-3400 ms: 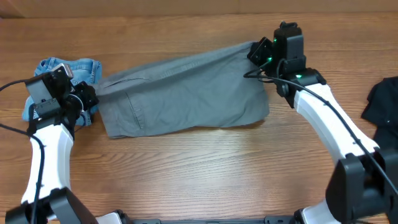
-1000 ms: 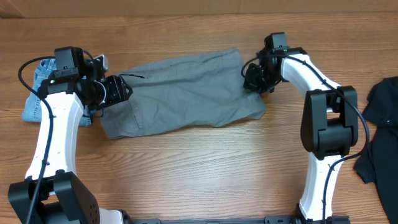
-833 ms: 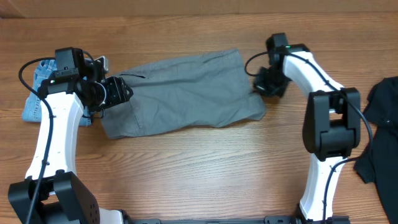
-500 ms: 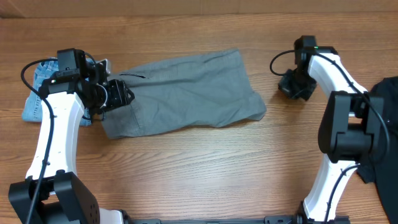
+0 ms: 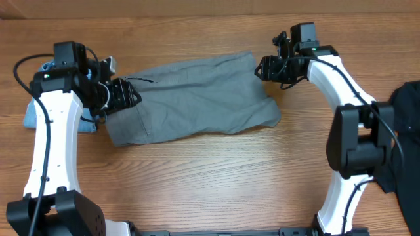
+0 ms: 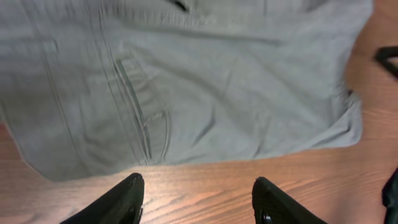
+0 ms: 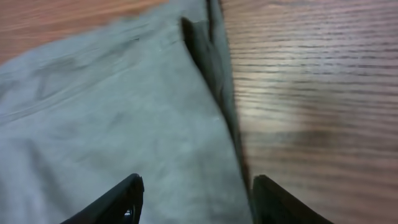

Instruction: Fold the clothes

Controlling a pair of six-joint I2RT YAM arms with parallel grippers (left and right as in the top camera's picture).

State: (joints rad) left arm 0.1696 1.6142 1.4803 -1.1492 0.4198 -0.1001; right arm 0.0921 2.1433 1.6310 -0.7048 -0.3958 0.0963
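At centre of the table point(image 5: 210, 190), toward 12 o'clock, the grey shorts point(image 5: 190, 98) lie flat, with their long axis running from 9 to 3 o'clock and rising slightly at the 3 o'clock end.

1. Left gripper point(image 5: 125, 95): stationed at the 9 o'clock end of the shorts. In the left wrist view its fingers point(image 6: 127, 199) stand wide with nothing between them, over bare wood just off the cloth edge. This placement likely prepares a pinch on that end.
2. Right gripper point(image 5: 266, 67): stationed at the 2 o'clock corner. Its fingers point(image 7: 277, 199) are spread wide, straddling the cloth edge without gripping it, probably to take the corner for a fold.

Condition of the shorts: one plain grey panel, lightly wrinkled. A stitched pocket opening and parallel seams show near the 9 o'clock end. A dark fold marks the 3 o'clock edge, and the 4 o'clock corner bulges outward.

Light-blue denim shorts point(image 5: 36, 118) lie at 9 o'clock beneath the left arm. A black garment point(image 5: 408, 108) lies at 3 o'clock.
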